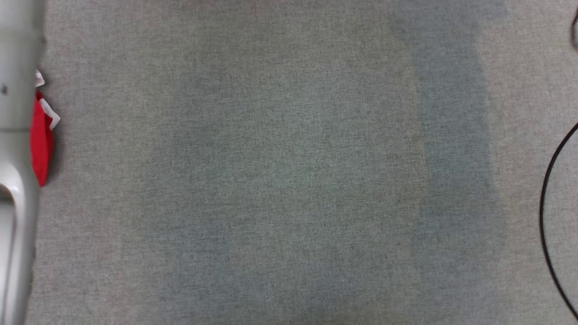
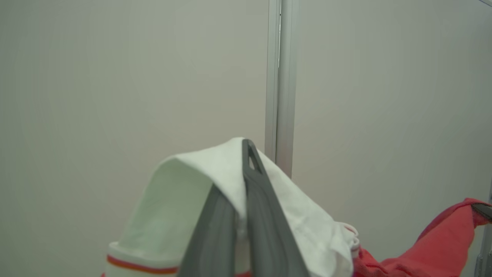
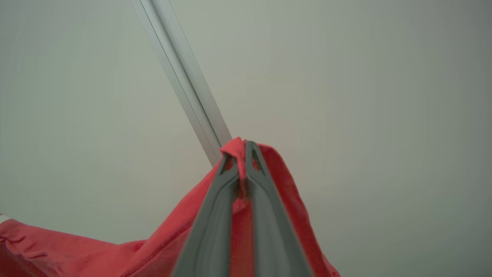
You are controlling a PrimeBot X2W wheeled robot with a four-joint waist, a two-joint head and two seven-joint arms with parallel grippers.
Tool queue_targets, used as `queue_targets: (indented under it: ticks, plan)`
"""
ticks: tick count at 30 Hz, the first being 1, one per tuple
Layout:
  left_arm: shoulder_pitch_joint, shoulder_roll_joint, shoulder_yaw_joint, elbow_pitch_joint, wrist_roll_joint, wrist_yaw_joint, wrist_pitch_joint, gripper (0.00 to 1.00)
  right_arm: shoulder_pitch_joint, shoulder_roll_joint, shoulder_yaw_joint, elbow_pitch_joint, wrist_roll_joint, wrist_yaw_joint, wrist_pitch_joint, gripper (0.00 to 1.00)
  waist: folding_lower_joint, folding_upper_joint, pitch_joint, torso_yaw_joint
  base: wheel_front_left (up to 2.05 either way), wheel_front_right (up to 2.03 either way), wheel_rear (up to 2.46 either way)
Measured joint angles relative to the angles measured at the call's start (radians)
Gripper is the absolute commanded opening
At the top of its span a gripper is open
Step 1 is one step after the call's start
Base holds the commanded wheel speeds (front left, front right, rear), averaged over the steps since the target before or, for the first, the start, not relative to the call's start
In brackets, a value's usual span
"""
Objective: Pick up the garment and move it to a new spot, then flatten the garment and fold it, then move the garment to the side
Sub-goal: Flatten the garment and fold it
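"While the garment (image 3: 57,250) hangs between the two arms, which step is in hand?" the operator asks.

"Step one, the pick-up and carry, by my reading," the technician replies. "Left gripper (image 2: 243,165): jaws closed tight on the white trim (image 2: 184,181) of the garment, with cloth draped over one finger. Right gripper (image 3: 239,152): jaws closed tight on a pinch of the red cloth. Both wrist views look past the cloth at a pale wall with a metal strip (image 2: 280,77), so the garment is lifted, not lying flat."

"Where is it relative to the table (image 1: 289,180)?"

"At the far left of the head view, a red edge with a white bit shows just beside the pale forearm (image 1: 16,90). Whether that edge touches the table cannot be told. The middle of the grey surface is bare. A black cable (image 1: 544,212) curves along the right edge."

"What does the next move call for?"

"Judgement only: bring both arms over the bare middle of the table with both grips closed. Set the two hold points apart so the cloth comes down spread, well apart from the cable. Release only once the cloth rests on the table. Flattening and folding are not yet begun."
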Motion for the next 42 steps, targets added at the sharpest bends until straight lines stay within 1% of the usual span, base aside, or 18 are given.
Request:
queue_targets:
  ticks: [2,5,7,9,12,18,22,25,31,36,42]
  plan:
    - [0.072,0.007,-0.004,-0.009,-0.019,0.000,-0.007,0.00,0.060,0.007,0.018,-0.009,0.020,0.000,-0.002,0.00,0.0000,0.0000,-0.001,0.001,0.00,0.00,0.00]
    - [0.189,0.024,-0.016,-0.048,-0.030,0.000,-0.011,0.00,0.167,0.012,0.028,-0.068,0.033,0.000,-0.003,0.00,-0.0002,0.0000,-0.007,0.001,0.00,0.00,0.00]
    - [0.286,0.035,0.014,-0.110,-0.030,0.007,-0.012,0.00,0.254,0.019,0.038,-0.122,0.025,0.000,-0.003,0.00,-0.0001,0.0000,-0.016,-0.002,0.00,0.00,0.00]
    - [0.392,0.059,0.041,-0.173,-0.025,0.009,-0.012,0.00,0.351,0.030,0.041,-0.174,0.024,0.000,-0.003,0.00,-0.0003,0.0000,-0.028,-0.006,0.00,0.00,0.00]
    - [0.584,0.071,0.075,-0.274,-0.017,0.030,-0.012,0.00,0.494,0.038,0.047,-0.243,0.028,0.000,-0.003,0.00,-0.0003,0.0000,-0.054,-0.006,0.00,0.00,0.00]
    - [0.943,0.051,0.130,-0.467,-0.005,0.083,-0.012,0.00,0.782,0.042,0.053,-0.358,0.048,0.000,-0.004,0.00,-0.0004,0.0000,-0.115,0.007,0.00,0.00,0.00]
    - [1.162,0.018,0.153,-0.556,0.004,0.113,-0.012,0.00,0.957,0.042,0.066,-0.398,0.068,0.000,-0.004,0.00,-0.0004,0.0000,-0.165,0.020,0.00,0.00,0.00]
    - [1.300,-0.003,0.158,-0.597,0.011,0.119,-0.012,0.00,1.064,0.041,0.068,-0.413,0.089,0.000,-0.004,0.00,-0.0005,0.0000,-0.206,0.027,0.00,0.00,0.00]
    - [1.498,-0.040,0.141,-0.633,0.014,0.118,-0.012,0.00,1.240,0.045,0.047,-0.440,0.104,0.000,-0.004,0.00,-0.0005,0.0000,-0.287,0.043,0.00,0.00,0.00]
    - [1.600,-0.039,0.149,-0.645,0.013,0.121,-0.012,0.00,1.364,0.046,0.016,-0.464,0.107,0.000,-0.002,0.00,-0.0004,0.0000,-0.349,0.056,0.00,0.00,0.00]
    - [1.724,-0.040,0.154,-0.694,0.010,0.144,-0.012,0.00,1.511,0.042,-0.035,-0.540,0.100,0.000,0.039,0.00,-0.0004,0.0000,-0.403,0.056,0.00,0.00,0.00]
